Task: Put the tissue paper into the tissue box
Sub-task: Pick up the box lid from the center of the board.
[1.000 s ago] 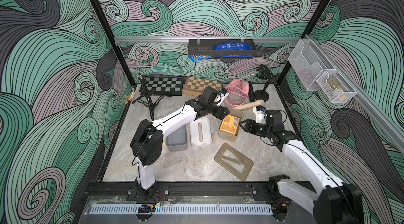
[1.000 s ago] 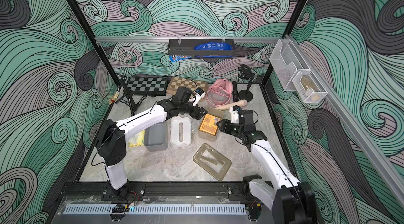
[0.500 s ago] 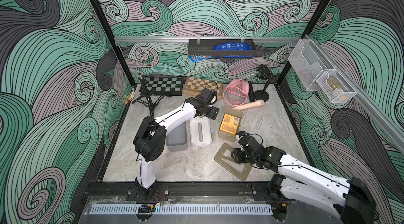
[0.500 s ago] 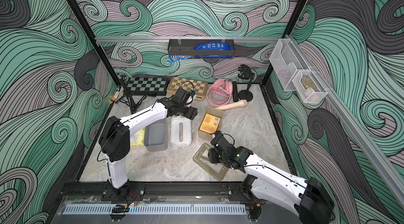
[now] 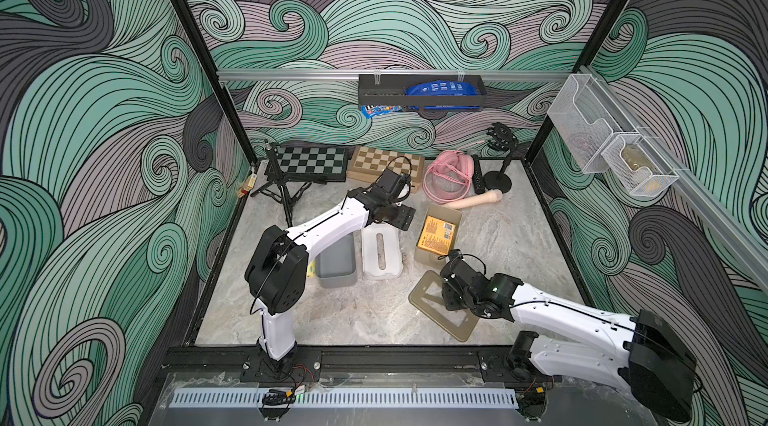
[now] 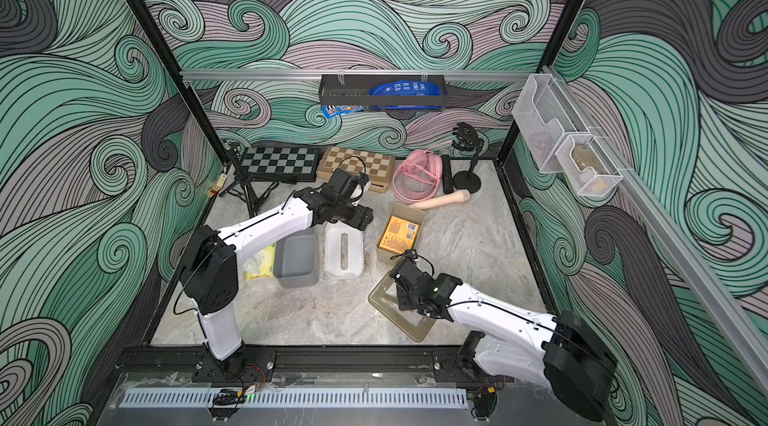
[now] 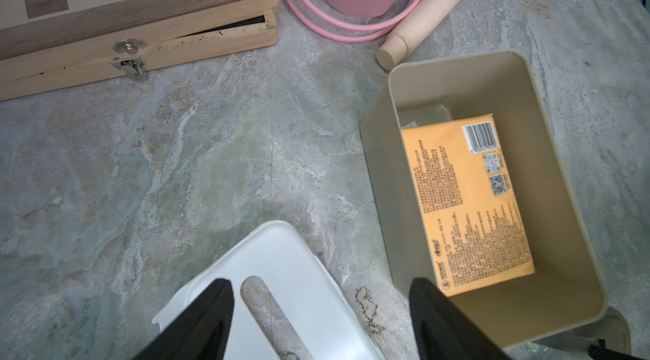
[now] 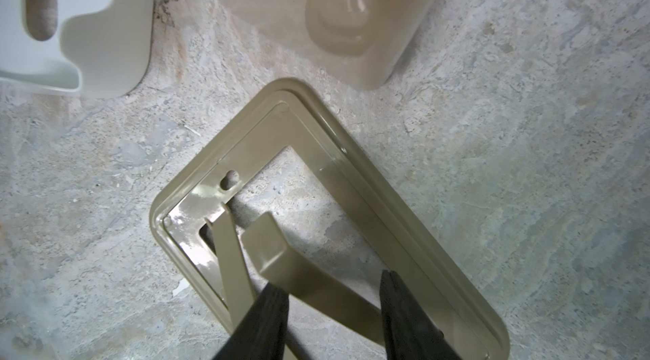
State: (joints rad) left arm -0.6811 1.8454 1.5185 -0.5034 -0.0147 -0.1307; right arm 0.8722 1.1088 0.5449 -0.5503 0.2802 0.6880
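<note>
In both top views one black tripod (image 5: 282, 191) stands at the upper left of the floor. Behind it lie two chessboards, a dark chessboard (image 5: 309, 159) and a wooden chessboard (image 5: 386, 164) to its right. Lower down, one yellow packet (image 6: 259, 262) lies just beside one grey bin (image 5: 336, 259), and right of that bin lies one white slotted lid (image 5: 380, 251). The left gripper (image 7: 320, 282) hovers over that lid's upper end, jaws wide apart and holding nothing.

Right of centre stands one tan tissue box (image 7: 380, 179), open at the top, with the one orange pack of tissue paper (image 7: 467, 207) inside it. Above the box in the frame lie pink hoops (image 5: 446, 178) and one pale rolling pin (image 5: 473, 201).

Below the box, one tan lid frame (image 8: 351, 179) lies on the table. The right gripper (image 8: 330, 282) sits over it, jaws partly apart on either side of a tan bar (image 8: 271, 245). Whether they pinch the bar, I cannot tell.

Two clear bins (image 5: 582, 124) hang on the right wall.
</note>
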